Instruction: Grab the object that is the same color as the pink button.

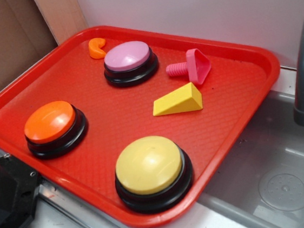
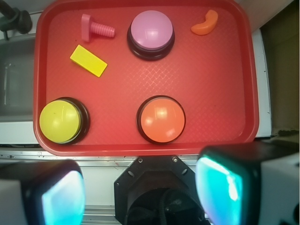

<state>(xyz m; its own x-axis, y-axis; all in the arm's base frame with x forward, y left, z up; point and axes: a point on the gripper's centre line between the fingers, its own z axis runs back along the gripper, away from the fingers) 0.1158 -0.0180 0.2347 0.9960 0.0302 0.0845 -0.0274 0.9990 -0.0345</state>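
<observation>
Tray [image 2: 225,122], red, carries all items in the wrist view. Yellow button [image 2: 60,121] sits at 8 o'clock; yellow wedge [image 2: 88,60] at 10 o'clock. Pink bolt [image 2: 96,28] lies on its side at 11 o'clock, untouched, just left of the pink button [image 2: 151,32]. Orange button [image 2: 161,119] sits at 6 o'clock; orange curved piece [image 2: 205,23], at 1 o'clock. Hand [image 2: 140,187] hovers off the tray's near edge, fingers [image 2: 220,185] apparently spread, empty.
</observation>
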